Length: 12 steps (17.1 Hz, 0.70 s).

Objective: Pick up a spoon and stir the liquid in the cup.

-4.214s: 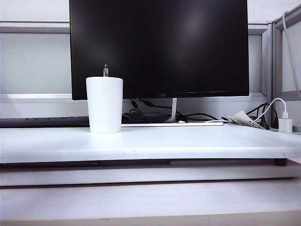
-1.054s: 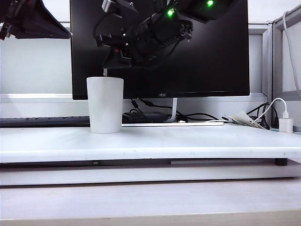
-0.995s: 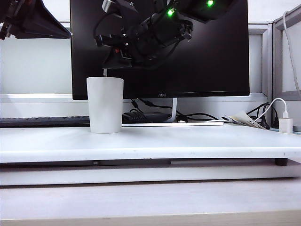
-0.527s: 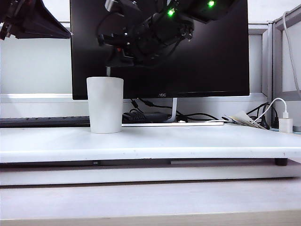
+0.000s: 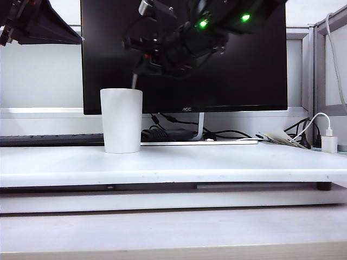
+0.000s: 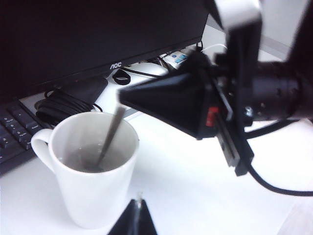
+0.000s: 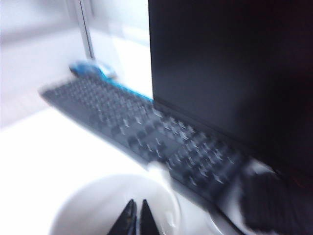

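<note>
While liquid fills cup (image 6: 88,181), spoon (image 6: 111,133) inside

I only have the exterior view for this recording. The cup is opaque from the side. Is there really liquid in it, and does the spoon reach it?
Observer: Yes. The left wrist view looks down into the cup. There is liquid inside, and the spoon slants down into it.
Operator: Is the right gripper actually holding the spoon?
Observer: Yes. The right gripper has its fingers shut on the spoon's upper end, above the rim.
Operator: And the left gripper? I only see a dark shape at the top left corner.
Observer: The left gripper has its fingers together with nothing between them. It is beside the cup and not touching it.
</note>
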{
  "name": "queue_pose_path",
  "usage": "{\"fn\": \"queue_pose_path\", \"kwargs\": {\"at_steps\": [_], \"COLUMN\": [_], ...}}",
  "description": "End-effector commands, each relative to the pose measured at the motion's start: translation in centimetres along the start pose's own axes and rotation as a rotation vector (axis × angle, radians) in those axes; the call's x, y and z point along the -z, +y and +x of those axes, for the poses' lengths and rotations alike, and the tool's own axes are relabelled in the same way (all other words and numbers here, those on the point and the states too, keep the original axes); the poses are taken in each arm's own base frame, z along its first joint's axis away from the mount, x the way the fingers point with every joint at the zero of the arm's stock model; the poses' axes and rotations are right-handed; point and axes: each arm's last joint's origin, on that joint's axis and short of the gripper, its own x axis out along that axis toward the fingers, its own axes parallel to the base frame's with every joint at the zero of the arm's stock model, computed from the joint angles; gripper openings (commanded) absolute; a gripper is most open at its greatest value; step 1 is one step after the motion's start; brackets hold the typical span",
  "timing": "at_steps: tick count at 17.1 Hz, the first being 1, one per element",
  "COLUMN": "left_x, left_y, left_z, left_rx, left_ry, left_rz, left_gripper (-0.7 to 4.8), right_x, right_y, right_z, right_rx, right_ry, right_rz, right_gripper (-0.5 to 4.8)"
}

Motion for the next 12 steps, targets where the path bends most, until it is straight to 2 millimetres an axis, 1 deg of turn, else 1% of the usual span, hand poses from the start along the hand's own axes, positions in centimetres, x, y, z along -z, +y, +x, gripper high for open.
{"fn": "queue_pose_path", "kwargs": {"at_steps": [1, 3, 5, 6, 7, 8, 9, 11, 12], "left_x": [-0.4, -0.4, -0.5, -0.5, -0.6, -0.6, -0.6, -0.6, -0.6], "left_y": [-0.1, -0.1, -0.1, -0.1, -0.1, -0.1, -0.1, -0.1, -0.1], "left_z": [-0.1, -0.1, -0.1, -0.1, -0.1, -0.1, -0.1, -0.1, -0.1], "left_rx": [0.006, 0.006, 0.005, 0.005, 0.005, 0.005, 0.006, 0.005, 0.005], "left_ry": [-0.015, -0.016, -0.022, -0.027, -0.029, -0.029, -0.029, -0.031, -0.032], "left_rz": [0.013, 0.015, 0.020, 0.024, 0.026, 0.026, 0.025, 0.028, 0.028], "left_gripper": [-0.05, -0.05, -0.05, -0.05, -0.05, -0.05, -0.05, -0.05, -0.05], "right_x": [-1.3, -1.2, -0.4, 0.0, 0.3, 0.4, 0.2, -0.8, -1.1], "right_y": [1.4, 3.1, 3.8, 3.9, 3.8, 3.2, 3.1, 2.2, 1.8], "right_z": [0.9, 1.2, 1.2, 1.1, 1.0, 0.8, 0.5, -0.4, -0.6], "right_rx": [-0.071, -0.137, -0.182, -0.184, -0.184, -0.170, -0.160, -0.110, -0.095], "right_ry": [-0.020, 0.022, 0.105, 0.153, 0.184, 0.212, 0.226, 0.224, 0.220], "right_rz": [0.002, 0.008, 0.018, 0.021, 0.026, 0.036, 0.026, -0.035, -0.034], "right_gripper": [-0.02, -0.01, -0.02, -0.02, -0.02, -0.02, -0.02, -0.02, -0.02]}}
